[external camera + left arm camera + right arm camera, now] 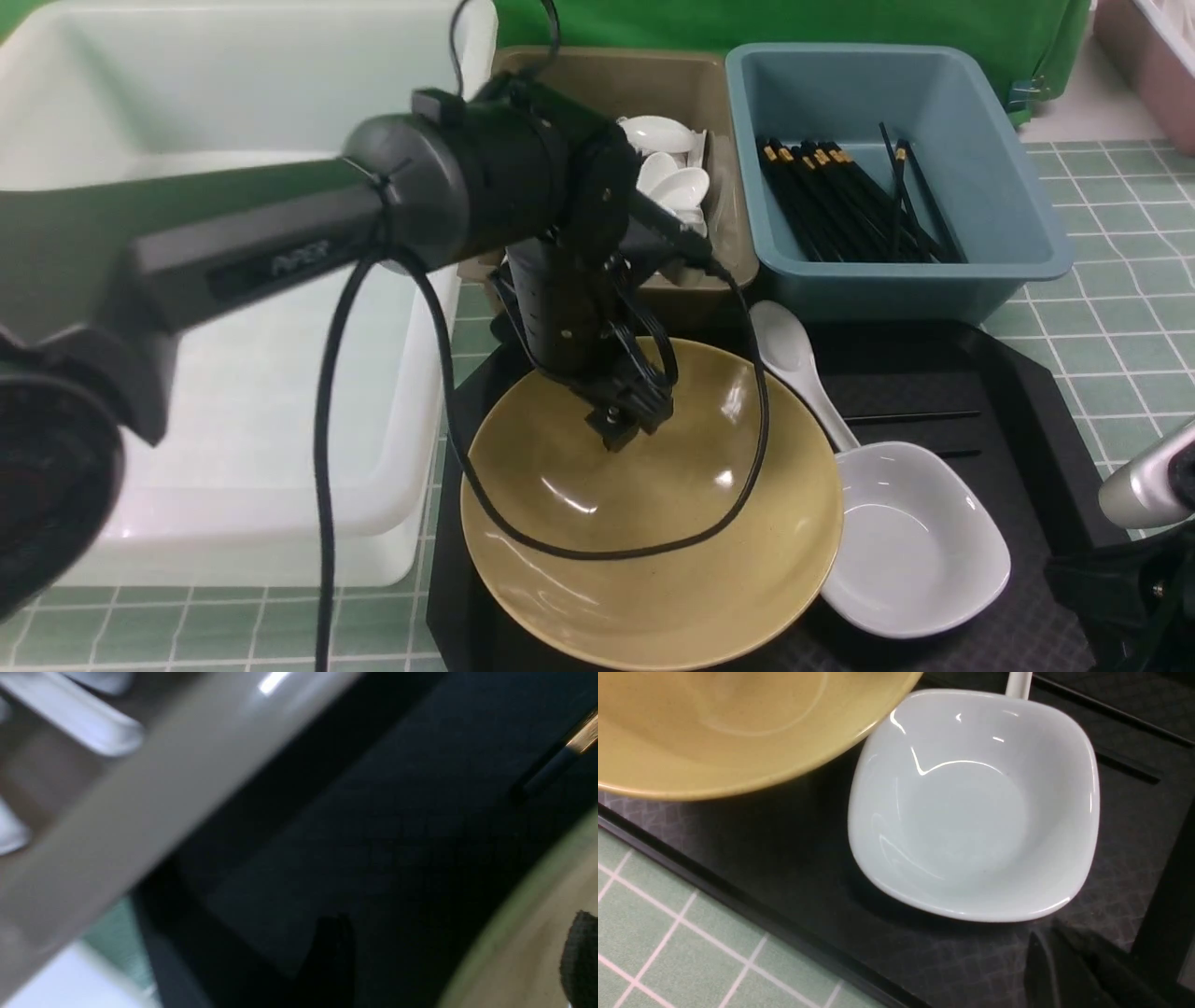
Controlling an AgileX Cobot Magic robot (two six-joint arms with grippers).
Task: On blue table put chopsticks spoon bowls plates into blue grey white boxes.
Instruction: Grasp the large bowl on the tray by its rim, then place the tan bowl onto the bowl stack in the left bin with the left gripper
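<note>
Hand point(624, 425) on left, spread wide, astride yellow bowl point(653, 546) rim

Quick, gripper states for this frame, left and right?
Left gripper: open, straddling the yellow bowl's rim.
Right gripper: cannot tell; only dark finger parts show.

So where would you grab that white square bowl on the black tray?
Probably the white square bowl is best pinched by its thin rim on the near right side, with one finger inside the sloping wall and one outside. That edge looks free. The yellow bowl overlaps its left edge, and the white spoon meets its far edge.
</note>
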